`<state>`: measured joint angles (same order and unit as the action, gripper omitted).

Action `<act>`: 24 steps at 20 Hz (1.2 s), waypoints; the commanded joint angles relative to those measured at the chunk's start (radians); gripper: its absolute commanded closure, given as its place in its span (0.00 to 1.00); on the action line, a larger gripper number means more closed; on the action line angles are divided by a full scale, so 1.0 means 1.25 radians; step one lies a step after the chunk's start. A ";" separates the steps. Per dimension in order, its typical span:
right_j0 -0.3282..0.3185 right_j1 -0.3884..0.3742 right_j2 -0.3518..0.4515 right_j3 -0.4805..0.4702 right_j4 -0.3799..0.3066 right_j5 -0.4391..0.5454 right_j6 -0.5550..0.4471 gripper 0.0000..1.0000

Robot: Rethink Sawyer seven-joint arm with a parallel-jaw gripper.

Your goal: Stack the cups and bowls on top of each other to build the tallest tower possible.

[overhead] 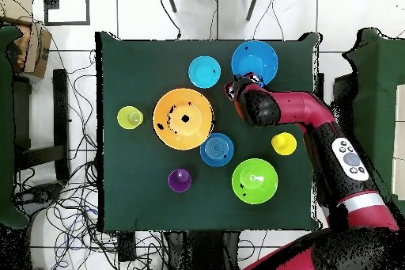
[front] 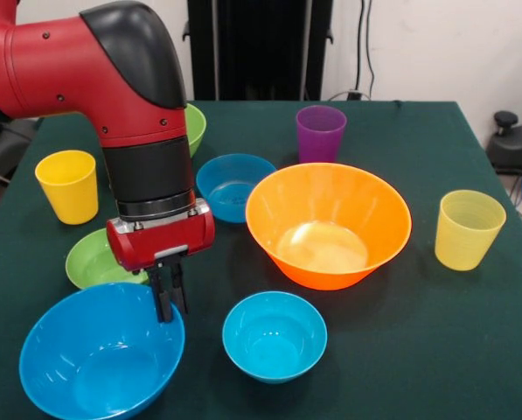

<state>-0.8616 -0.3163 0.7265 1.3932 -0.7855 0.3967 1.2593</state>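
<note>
My gripper (front: 170, 299) hangs tilted at the far right rim of the large blue bowl (front: 99, 359). Its two fingers stand close together astride that rim, and the bowl rests on the table. The small green bowl (front: 93, 259) lies just behind it. The orange bowl (front: 328, 223) stands mid-table, empty. Two small blue bowls (front: 234, 186) (front: 274, 335) stand apart. The medium green bowl (front: 194, 128) is partly hidden behind the arm. The yellow cup (front: 68, 185), purple cup (front: 320, 133) and ribbed pale yellow cup (front: 468, 229) stand upright and separate. No tower stands.
The table (front: 418, 350) is covered in dark green cloth. In the overhead view the arm (overhead: 293, 116) reaches across the table's right side over the large blue bowl (overhead: 257, 59) and hides the small green bowl. Cables lie on the floor around the table.
</note>
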 commanded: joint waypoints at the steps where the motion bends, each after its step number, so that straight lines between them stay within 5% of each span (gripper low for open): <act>1: 0.022 0.026 -0.056 0.024 -0.025 -0.006 0.021 1.00; 8: 0.015 0.012 -0.045 0.034 -0.015 0.001 0.015 1.00; 24: 0.013 -0.155 -0.003 0.076 0.106 0.102 -0.012 1.00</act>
<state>-0.8616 -0.4649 0.7288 1.4538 -0.6716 0.3975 1.2595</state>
